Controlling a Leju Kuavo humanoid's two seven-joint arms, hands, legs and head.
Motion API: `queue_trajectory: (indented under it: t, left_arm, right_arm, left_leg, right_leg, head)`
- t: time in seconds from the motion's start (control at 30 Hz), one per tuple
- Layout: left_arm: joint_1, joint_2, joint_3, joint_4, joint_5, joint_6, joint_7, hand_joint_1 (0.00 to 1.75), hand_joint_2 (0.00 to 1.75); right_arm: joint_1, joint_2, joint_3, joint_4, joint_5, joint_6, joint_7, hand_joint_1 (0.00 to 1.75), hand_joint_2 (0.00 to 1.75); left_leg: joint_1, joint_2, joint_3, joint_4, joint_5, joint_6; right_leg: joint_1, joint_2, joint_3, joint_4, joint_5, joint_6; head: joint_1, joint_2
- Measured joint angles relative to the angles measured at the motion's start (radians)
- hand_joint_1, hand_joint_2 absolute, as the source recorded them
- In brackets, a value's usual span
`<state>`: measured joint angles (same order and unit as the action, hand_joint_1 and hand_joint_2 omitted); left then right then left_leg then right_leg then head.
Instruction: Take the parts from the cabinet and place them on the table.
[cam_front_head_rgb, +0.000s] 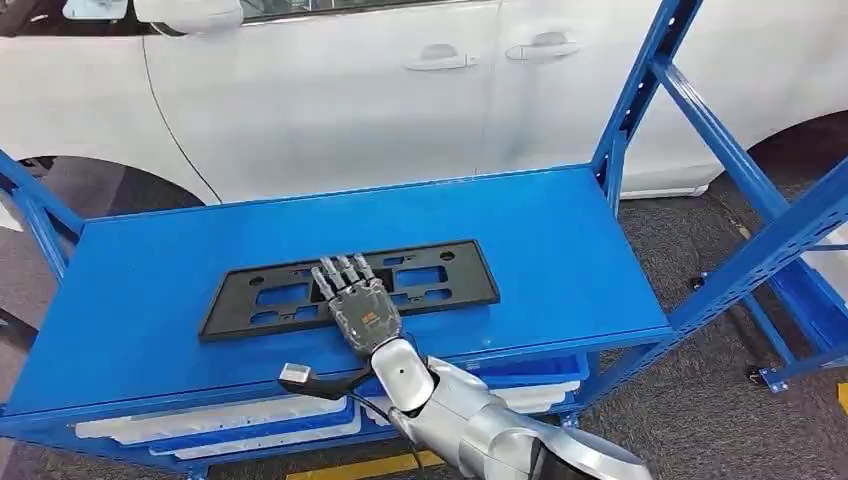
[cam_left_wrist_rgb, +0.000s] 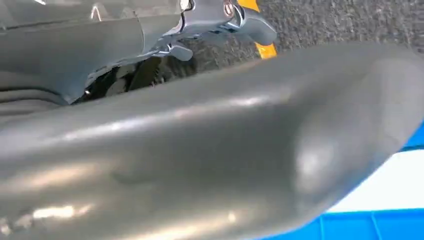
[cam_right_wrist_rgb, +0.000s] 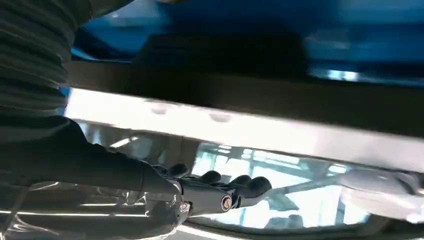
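A white car (cam_front_head_rgb: 330, 110) stands broadside just behind the blue shelving, its door handles showing above the shelf's far edge. In front of it is the blue rack (cam_front_head_rgb: 700, 200), with slanted uprights rising at the right and a flat blue top shelf (cam_front_head_rgb: 150, 290) spread across the middle. Grey carpet (cam_front_head_rgb: 690, 400) lies under it, with a strip of yellow floor tape near the rack's front foot. Below the top shelf's front edge, blue bins (cam_front_head_rgb: 250, 430) hold pale white parts.

The black plate frame (cam_front_head_rgb: 270, 295), a long flat plastic piece with rectangular cut-outs, lies flat on the top shelf, a little nearer the front edge than the back and roughly midway between the side edges. The right hand (cam_front_head_rgb: 358, 300) is held palm-down above its middle, fingers stretched forward and slightly apart across the frame, hovering without touching it; the silver forearm runs back over the front edge.

In the left wrist view, the left hand (cam_left_wrist_rgb: 210, 150) shows at the top left, above a large smooth grey robot part close to the lens, and I cannot tell how its fingers lie.
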<state>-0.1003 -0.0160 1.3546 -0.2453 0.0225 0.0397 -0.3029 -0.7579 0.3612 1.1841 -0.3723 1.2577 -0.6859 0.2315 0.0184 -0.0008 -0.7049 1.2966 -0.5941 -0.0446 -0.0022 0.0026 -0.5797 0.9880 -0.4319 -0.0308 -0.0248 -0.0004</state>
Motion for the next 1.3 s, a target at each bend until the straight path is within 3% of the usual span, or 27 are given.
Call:
queue_trajectory:
  t: [0.03, 0.07, 0.1, 0.17, 0.2, 0.23, 0.33, 0.37, 0.4, 0.5, 0.53, 0.57, 0.6, 0.67, 0.7, 0.8, 0.87, 0.9, 1.0, 1.03, 1.07, 1.1, 1.17, 1.2, 1.27, 1.3]
  left_arm:
    - [0.002, 0.000, 0.000, 0.000, 0.000, 0.000, 0.000, 0.00, 0.00]
    - [0.003, 0.000, 0.000, 0.000, 0.000, 0.001, 0.000, 0.00, 0.00]
    - [0.003, 0.000, 0.000, 0.000, 0.000, 0.000, 0.000, 0.00, 0.00]
    - [0.000, 0.000, 0.000, 0.000, 0.000, 0.000, 0.000, 0.00, 0.00]
    - [-0.002, 0.000, 0.000, 0.000, 0.000, 0.000, 0.000, 0.00, 0.00]
    - [-0.002, 0.000, -0.001, 0.000, 0.000, 0.000, -0.002, 0.00, 0.00]
    - [-0.002, 0.000, -0.002, 0.000, 0.000, -0.003, -0.010, 0.00, 0.00]
    - [-0.002, 0.000, -0.002, 0.000, 0.000, -0.004, -0.013, 0.00, 0.00]
    - [-0.003, 0.000, -0.002, 0.000, 0.000, -0.006, -0.016, 0.00, 0.00]
    - [-0.004, 0.000, -0.002, 0.000, 0.000, -0.006, -0.023, 0.00, 0.00]
    - [-0.003, 0.000, -0.002, 0.000, 0.000, -0.006, -0.024, 0.00, 0.00]
    - [-0.003, 0.000, -0.002, 0.000, 0.000, -0.006, -0.024, 0.00, 0.00]
    - [-0.003, 0.000, -0.002, 0.000, 0.000, -0.006, -0.026, 0.00, 0.00]
    - [-0.004, 0.000, -0.002, 0.000, 0.000, -0.006, -0.029, 0.00, 0.00]
    - [-0.004, -0.003, -0.002, 0.000, 0.000, -0.006, -0.029, 0.00, 0.00]
    - [-0.004, -0.005, -0.002, 0.000, 0.000, -0.006, -0.032, 0.00, 0.00]
    - [-0.005, -0.003, -0.002, 0.000, 0.000, -0.006, -0.034, 0.00, 0.00]
    - [-0.005, -0.004, -0.002, 0.000, 0.000, -0.007, -0.035, 0.00, 0.00]
    - [-0.003, -0.002, -0.002, 0.000, 0.000, -0.013, -0.040, 0.00, 0.00]
    - [-0.002, -0.002, -0.002, 0.000, 0.000, -0.016, -0.042, 0.00, 0.00]
    - [-0.001, -0.002, -0.002, 0.000, 0.000, -0.018, -0.045, 0.00, 0.00]
    - [-0.001, -0.002, -0.002, 0.000, 0.000, -0.022, -0.049, 0.00, 0.00]
    - [-0.003, -0.001, -0.003, 0.000, 0.000, -0.026, -0.068, 0.00, 0.00]
    - [-0.003, -0.002, -0.005, 0.000, 0.000, -0.029, -0.079, 0.00, 0.00]
    - [-0.004, -0.002, -0.010, 0.000, 0.000, -0.042, -0.111, 0.00, 0.00]
    - [-0.004, -0.002, -0.014, 0.000, 0.000, -0.045, -0.127, 0.00, 1.75]
  right_arm:
    - [0.000, 0.000, 0.000, 0.007, 0.005, -0.001, 0.003, 0.00, 1.75]
    - [-0.001, 0.000, 0.000, 0.012, 0.009, -0.004, 0.005, 0.00, 1.75]
    - [-0.004, 0.000, 0.000, 0.015, 0.010, -0.006, 0.005, 0.00, 1.75]
    - [-0.012, 0.000, 0.000, 0.024, 0.010, -0.008, 0.005, 0.00, 1.75]
    - [-0.016, 0.000, 0.000, 0.028, 0.014, -0.009, 0.008, 0.00, 1.75]
    - [-0.020, 0.000, -0.001, 0.031, 0.026, -0.010, 0.012, 0.00, 1.75]
    - [-0.024, 0.000, -0.007, 0.039, 0.060, -0.011, 0.026, 0.00, 1.75]
    - [-0.026, 0.000, -0.009, 0.040, 0.066, -0.010, 0.027, 0.82, 1.75]
    - [-0.030, 0.000, -0.011, 0.042, 0.070, -0.009, 0.031, 1.75, 1.75]
    - [-0.032, 0.000, -0.014, 0.042, 0.070, 0.019, 0.038, 1.75, 1.75]
    - [-0.030, 0.000, -0.015, 0.042, 0.068, 0.028, 0.039, 1.75, 1.75]
    - [-0.029, 0.000, -0.015, 0.042, 0.065, 0.031, 0.039, 1.75, 1.75]
    - [-0.029, 0.000, -0.016, 0.041, 0.061, 0.035, 0.039, 1.75, 1.75]
    - [-0.031, 0.000, -0.021, 0.036, 0.056, 0.041, 0.039, 1.75, 1.75]
    - [-0.033, 0.000, -0.023, 0.036, 0.053, 0.041, 0.039, 1.75, 1.75]
    - [-0.035, 0.000, -0.025, 0.036, 0.052, 0.041, 0.039, 1.75, 1.75]
    - [-0.035, 0.003, -0.028, 0.035, 0.048, 0.040, 0.039, 1.75, 1.75]
    - [-0.035, 0.003, -0.030, 0.035, 0.045, 0.041, 0.039, 1.75, 1.75]
    - [-0.035, 0.003, -0.038, 0.038, 0.040, 0.041, 0.039, 1.75, 1.75]
    - [-0.034, 0.003, -0.039, 0.039, 0.040, 0.041, 0.037, 1.75, 1.75]
    - [-0.033, 0.003, -0.039, 0.040, 0.040, 0.040, 0.037, 1.75, 1.75]
    - [-0.034, 0.003, -0.041, 0.040, 0.040, 0.040, 0.038, 1.75, 1.75]
    - [-0.036, 0.003, -0.051, 0.040, 0.040, 0.039, 0.038, 1.75, 1.75]
    - [-0.037, 0.003, -0.055, 0.040, 0.043, 0.039, 0.038, 1.75, 1.75]
    - [-0.039, 0.003, -0.071, 0.042, 0.050, 0.034, 0.037, 1.75, 1.75]
    - [-0.039, 0.003, -0.080, 0.044, 0.054, 0.028, 0.032, 1.75, 1.75]
  left_leg:
    - [0.001, 0.000, -0.013, 0.025, 0.003, -0.002]
    - [0.003, 0.000, -0.004, 0.003, 0.027, -0.004]
    - [0.005, 0.000, 0.028, -0.065, 0.071, -0.004]
    - [0.011, 0.004, 0.120, -0.256, 0.159, -0.006]
    - [0.003, 0.003, 0.133, -0.284, 0.138, -0.001]
    - [0.003, -0.002, 0.132, -0.287, 0.146, 0.015]
    - [0.003, -0.003, 0.128, -0.285, 0.147, 0.032]
    - [0.006, -0.002, 0.131, -0.289, 0.150, 0.040]
    - [0.005, -0.002, 0.130, -0.289, 0.150, 0.045]
    - [0.001, 0.000, 0.126, -0.289, 0.150, 0.052]
    - [0.000, 0.000, 0.126, -0.288, 0.150, 0.052]
    - [-0.002, -0.001, 0.127, -0.288, 0.150, 0.052]
    - [-0.005, -0.003, 0.128, -0.288, 0.150, 0.053]
    - [-0.011, -0.005, 0.134, -0.288, 0.148, 0.053]
    - [-0.010, -0.005, 0.133, -0.289, 0.147, 0.051]
    - [-0.009, -0.002, 0.129, -0.290, 0.147, 0.036]
    - [-0.014, 0.000, 0.131, -0.291, 0.143, 0.026]
    - [-0.010, -0.001, 0.125, -0.272, 0.127, 0.021]
    - [-0.005, -0.001, 0.019, -0.043, 0.016, 0.007]
    - [-0.004, -0.001, -0.006, 0.006, 0.006, 0.003]
    - [-0.001, -0.001, -0.009, 0.009, 0.018, 0.000]
    - [0.002, -0.001, 0.009, -0.035, 0.053, -0.001]
    - [0.008, 0.002, 0.095, -0.212, 0.146, -0.005]
    - [0.011, 0.007, 0.121, -0.270, 0.147, -0.007]
    - [0.004, 0.001, 0.121, -0.279, 0.145, 0.016]
    - [0.003, 0.001, 0.120, -0.277, 0.144, 0.021]
  right_leg:
    - [0.000, 0.000, 0.000, 0.001, -0.001, -0.001]
    - [-0.001, 0.001, 0.001, 0.002, -0.002, 0.000]
    - [-0.002, 0.003, 0.003, 0.005, -0.004, 0.002]
    - [-0.004, 0.005, 0.005, 0.014, -0.012, 0.012]
    - [0.003, 0.004, 0.002, 0.017, -0.016, 0.019]
    - [0.004, 0.006, -0.001, 0.020, -0.014, 0.023]
    - [0.003, 0.006, 0.000, 0.019, -0.014, 0.038]
    - [-0.001, 0.005, -0.002, 0.027, -0.024, 0.044]
    - [-0.002, 0.003, -0.017, 0.064, -0.052, 0.048]
    - [-0.003, 0.002, -0.128, 0.295, -0.158, 0.055]
    - [-0.003, 0.003, -0.153, 0.341, -0.165, 0.054]
    - [-0.002, 0.003, -0.153, 0.335, -0.148, 0.051]
    - [-0.001, 0.003, -0.129, 0.282, -0.109, 0.045]
    - [0.006, 0.003, -0.039, 0.093, -0.015, 0.021]
    - [0.013, 0.003, -0.011, 0.032, -0.014, 0.007]
    - [0.018, 0.000, -0.014, 0.023, -0.010, 0.010]
    - [0.005, -0.002, -0.003, 0.001, 0.001, 0.005]
    - [0.005, -0.002, 0.002, -0.004, 0.002, 0.002]
    - [0.005, -0.003, 0.002, -0.004, 0.002, -0.003]
    - [0.005, -0.003, 0.001, -0.002, 0.001, -0.003]
    - [0.004, -0.002, 0.001, -0.001, 0.001, -0.003]
    - [0.003, -0.002, 0.002, 0.001, -0.001, -0.001]
    - [-0.001, -0.001, 0.004, 0.012, -0.010, 0.007]
    - [0.001, 0.000, 0.001, 0.017, -0.014, 0.013]
    - [0.010, 0.001, -0.008, 0.024, -0.014, 0.022]
    - [0.009, 0.001, -0.008, 0.024, -0.013, 0.024]
  head:
    - [0.000, 0.000]
    - [0.000, 0.000]
    - [-0.001, 0.000]
    - [-0.001, 0.000]
    - [-0.001, 0.000]
    - [0.003, 0.000]
    - [0.003, 0.000]
    - [0.003, 0.000]
    - [0.005, 0.000]
    - [0.006, 0.000]
    - [0.006, 0.000]
    - [0.006, 0.000]
    - [0.006, 0.000]
    - [0.006, 0.000]
    - [0.005, 0.000]
    - [0.007, 0.000]
    - [0.007, 0.000]
    - [0.007, 0.000]
    - [0.007, 0.000]
    - [0.006, 0.000]
    - [0.006, 0.000]
    - [0.006, 0.000]
    - [0.006, 0.000]
    - [0.006, 0.000]
    - [0.011, 0.000]
    - [0.010, 0.000]
